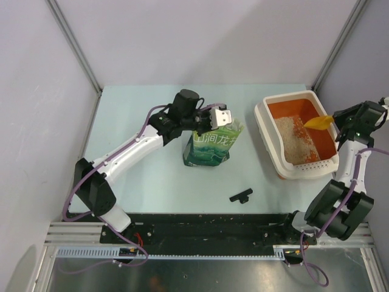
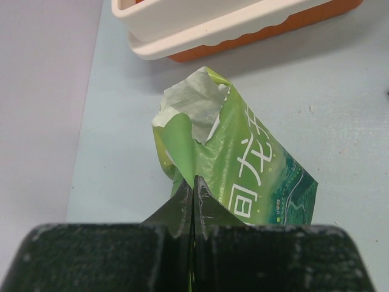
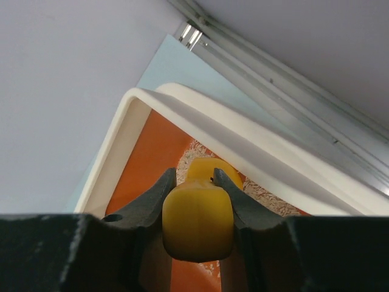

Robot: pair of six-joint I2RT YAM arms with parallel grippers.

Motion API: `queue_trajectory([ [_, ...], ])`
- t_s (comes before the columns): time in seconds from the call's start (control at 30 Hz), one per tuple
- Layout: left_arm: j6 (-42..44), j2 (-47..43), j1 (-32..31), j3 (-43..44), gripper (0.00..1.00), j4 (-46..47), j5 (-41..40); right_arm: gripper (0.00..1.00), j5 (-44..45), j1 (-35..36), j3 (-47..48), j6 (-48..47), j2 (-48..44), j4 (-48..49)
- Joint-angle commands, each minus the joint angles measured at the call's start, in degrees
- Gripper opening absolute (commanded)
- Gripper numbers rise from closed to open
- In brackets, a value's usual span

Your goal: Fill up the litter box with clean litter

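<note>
The litter box (image 1: 265, 125), a white tray with an orange inside, sits at the right of the table. Pale beige clean litter (image 1: 295, 141) lies in a patch along its floor. My right gripper (image 1: 339, 121) hangs over the box's far right rim, shut on the handle of a yellow-orange scoop (image 1: 319, 121). In the right wrist view the scoop handle (image 3: 197, 222) fills the gap between the fingers, above the litter (image 3: 189, 152) and the rim (image 3: 200, 118). My left gripper (image 1: 216, 117) is shut on the torn top of the upright green bag (image 1: 209, 146); its jaws pinch the bag's film (image 2: 243, 152).
A small black clip-like piece (image 1: 241, 196) lies on the table near the front middle. Grey walls and metal posts (image 1: 73, 42) close in the back and sides. A black rail (image 1: 213, 228) runs along the near edge.
</note>
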Motion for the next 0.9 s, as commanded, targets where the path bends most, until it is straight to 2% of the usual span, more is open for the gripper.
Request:
queue_trajectory([
  [0.0, -0.95, -2.64, -0.8, -0.65, 0.0, 1.78, 4.08, 0.0, 4.39, -0.49, 1.26, -6.4, -6.49, -0.69],
  [0.1, -1.22, -2.64, -0.8, -0.92, 0.0, 1.87, 4.96, 0.0, 3.87, 0.74, 0.64, -11.05, -8.43, -0.61],
  [0.17, -1.74, -2.73, -0.89, -0.92, 0.0, 1.95, 5.05, 0.0, -1.9, 2.67, 0.55, -14.05, -9.91, 0.61],
  [0.2, -1.92, -2.99, -0.8, -0.92, 0.0, 1.95, 4.97, 0.0, -5.76, 3.72, 0.64, -15.72, -10.53, 3.49],
  [0.23, -2.09, -3.17, -0.8, -0.92, 0.0, 1.87, 4.79, 0.0, -13.46, 6.08, 0.64, -18.52, -11.15, 5.18],
  [0.3, -2.01, -3.61, -0.8, -1.27, 0.0, 1.87, 4.44, 0.0, -20.71, 9.17, 1.16, -19.16, -12.03, 9.14],
  [0.33, -2.09, -3.87, -0.8, -1.27, 0.0, 1.87, 4.26, 0.0, -27.36, 10.84, 2.04, -19.95, -11.86, 10.63],
  [0.43, -2.45, -4.66, -0.8, -1.27, 0.0, 1.87, 2.95, 0.0, -35.83, 19.0, 4.76, -22.93, -11.16, 10.03],
  [0.57, -3.06, -5.28, -0.72, -1.01, 0.0, 1.95, 0.93, 0.0, -39.28, 29.54, 8.37, -26.27, -9.14, 5.47],
  [0.7, -3.32, -5.72, -0.72, -1.09, 0.0, 2.04, -0.13, 0.0, -40.16, 35.97, 11.36, -31.28, -6.15, 2.48],
  [0.83, -3.5, -6.25, -0.63, -1.27, 0.0, 2.04, -1.1, 0.0, -40.61, 39.32, 15.57, -34.46, -2.55, -3.57],
  [0.87, -3.5, -6.33, -0.63, -1.44, 0.0, 2.04, -1.45, 0.0, -40.35, 39.85, 16.36, -37.85, -2.11, -4.99],
])
